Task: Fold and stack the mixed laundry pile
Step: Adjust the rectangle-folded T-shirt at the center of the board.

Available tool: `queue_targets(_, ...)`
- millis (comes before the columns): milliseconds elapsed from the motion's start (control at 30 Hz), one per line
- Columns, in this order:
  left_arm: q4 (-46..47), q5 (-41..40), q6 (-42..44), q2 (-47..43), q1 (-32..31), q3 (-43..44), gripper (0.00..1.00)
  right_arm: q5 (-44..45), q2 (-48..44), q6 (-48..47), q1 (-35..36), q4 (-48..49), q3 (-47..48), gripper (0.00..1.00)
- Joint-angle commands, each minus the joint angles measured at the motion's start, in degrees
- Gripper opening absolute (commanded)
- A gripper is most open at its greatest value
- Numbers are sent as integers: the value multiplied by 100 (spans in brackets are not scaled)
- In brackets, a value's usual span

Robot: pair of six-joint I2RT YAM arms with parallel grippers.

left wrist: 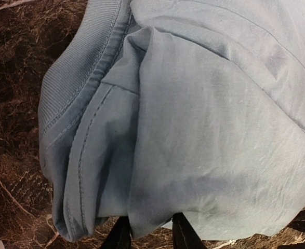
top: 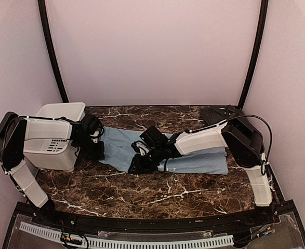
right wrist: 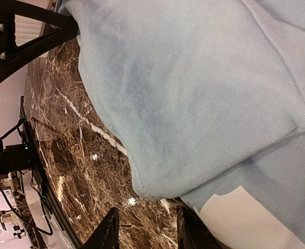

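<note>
The light blue T-shirt (top: 194, 161) lies spread across the middle of the marble table. A dark garment (top: 214, 114), apparently the black pinstriped shirt, lies at the back right behind my right arm. My left gripper (top: 96, 151) is at the T-shirt's left end. In the left wrist view, the left gripper (left wrist: 149, 236) is open, with a hanging fold of the T-shirt (left wrist: 194, 129) between its fingers. My right gripper (top: 137, 165) is at the T-shirt's front edge. In the right wrist view, the right gripper (right wrist: 147, 231) is open over bare marble, with the T-shirt's hem (right wrist: 194, 104) just ahead.
A white plastic bin (top: 64, 111) stands at the left, right beside my left arm. The table's dark marble top (top: 142, 194) stretches in front of the T-shirt. Curved black frame posts (top: 51, 52) rise at the back corners.
</note>
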Motion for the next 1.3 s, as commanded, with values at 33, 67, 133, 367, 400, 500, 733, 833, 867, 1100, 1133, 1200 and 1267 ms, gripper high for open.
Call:
queue_targets(33, 2, 17, -19, -76, -18, -82, 29, 148, 219, 199, 118, 186, 156, 36)
queue_targets(67, 2, 15, -20, -76, -16, -93, 29, 184, 259, 217, 115, 188, 199, 36)
queue_targets(133, -5, 25, -26, -107, -15, -104, 30, 303, 341, 262, 117, 171, 273, 36)
queue_targets(367, 40, 19, -67, -217, -15, -178, 32, 642, 502, 422, 119, 189, 308, 25)
queue_targets(400, 48, 27, -70, -230, -14, -209, 32, 646, 492, 422, 119, 196, 306, 19)
queue_targets(500, 126, 97, -90, -283, -14, -284, 32, 668, 351, 397, 118, 291, 191, 4)
queue_targets(733, 338, 206, -166, -403, -1, -567, 30, 729, 66, 300, 118, 474, 123, 0)
queue_targets(833, 459, 165, -135, -403, 1, -573, 27, 690, 33, 276, 116, 545, 129, 0)
queue_targets(867, 499, 157, -117, -397, 3, -572, 25, 697, 11, 257, 118, 554, 126, 0)
queue_targets(1100, 693, 238, -104, -348, 4, -420, 8, 716, -133, 167, 80, 570, 159, 0)
queue_targets(1133, 692, 271, -108, -405, 4, -403, 3, 712, -164, 167, 69, 577, 165, 0)
queue_targets(1200, 624, 306, -104, -546, 4, -340, 0, 687, -217, 165, 42, 598, 176, 0)
queue_targets(1267, 515, 301, -92, -704, 4, -251, 0, 671, -296, 159, -4, 620, 170, 0)
